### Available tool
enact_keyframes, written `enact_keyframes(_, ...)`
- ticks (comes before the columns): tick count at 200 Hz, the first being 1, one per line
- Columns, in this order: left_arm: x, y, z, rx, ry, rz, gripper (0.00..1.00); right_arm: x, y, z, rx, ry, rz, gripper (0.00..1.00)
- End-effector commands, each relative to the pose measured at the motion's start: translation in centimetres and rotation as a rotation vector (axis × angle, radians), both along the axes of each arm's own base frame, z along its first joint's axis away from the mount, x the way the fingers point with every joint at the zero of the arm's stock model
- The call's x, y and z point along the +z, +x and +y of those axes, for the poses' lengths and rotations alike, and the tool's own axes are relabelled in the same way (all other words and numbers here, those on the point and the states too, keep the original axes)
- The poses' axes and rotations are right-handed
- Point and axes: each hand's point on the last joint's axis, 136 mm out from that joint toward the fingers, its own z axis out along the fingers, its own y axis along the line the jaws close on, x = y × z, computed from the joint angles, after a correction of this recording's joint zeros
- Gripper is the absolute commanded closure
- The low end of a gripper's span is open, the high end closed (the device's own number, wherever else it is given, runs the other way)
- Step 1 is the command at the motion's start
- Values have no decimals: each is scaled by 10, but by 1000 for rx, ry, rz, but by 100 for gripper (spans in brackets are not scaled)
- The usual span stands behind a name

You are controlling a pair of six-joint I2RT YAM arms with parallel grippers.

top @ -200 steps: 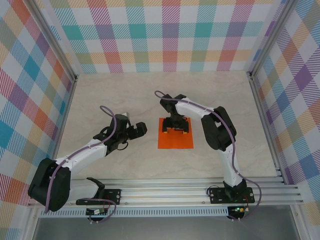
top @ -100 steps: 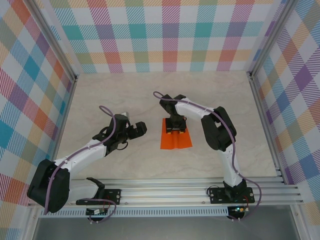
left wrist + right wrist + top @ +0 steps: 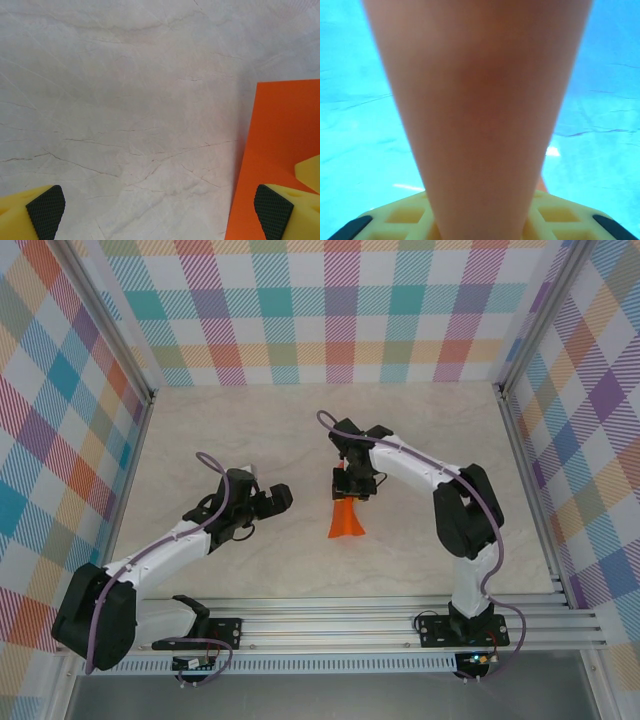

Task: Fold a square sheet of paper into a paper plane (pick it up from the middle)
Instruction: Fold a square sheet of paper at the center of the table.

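The sheet of paper is pinched at its middle between the closed fingers of the right gripper. It is gathered into a narrow cone that widens away from the fingertips toward the near side of the table. Whether its lower edge touches the table cannot be told. In the right wrist view the orange paper is seen close up, clamped between the yellow fingers. The left gripper is spread wide over bare table, and the paper is seen near it, just beyond its right fingertip.
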Motion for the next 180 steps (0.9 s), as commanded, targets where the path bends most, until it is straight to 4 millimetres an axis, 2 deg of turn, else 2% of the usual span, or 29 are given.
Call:
enact_keyframes(1,19,6,5,32,-17,-32,0,25,-7,32,54,233,11,63)
enact_keyframes(18,22,5,5,32,-29,-38,0,35,-5,45,54,385,35,62)
enact_keyframes(48,29,2,1,16,-58,-46,0,30,-5,45,27,499,83,62)
enact_keyframes(100,34,0,-19,-63,-133,-39,0,-11,-7,6,-37,425,136,57)
enact_keyframes(137,33,-1,-38,-124,-153,-19,0,-32,-9,-21,-67,308,142,45)
enact_keyframes(163,33,-2,-48,-149,-150,-14,0,-37,-11,-34,-74,236,130,36)
enact_keyframes(180,32,-3,-53,-164,-146,-7,0,-36,-11,-42,-82,197,113,34)
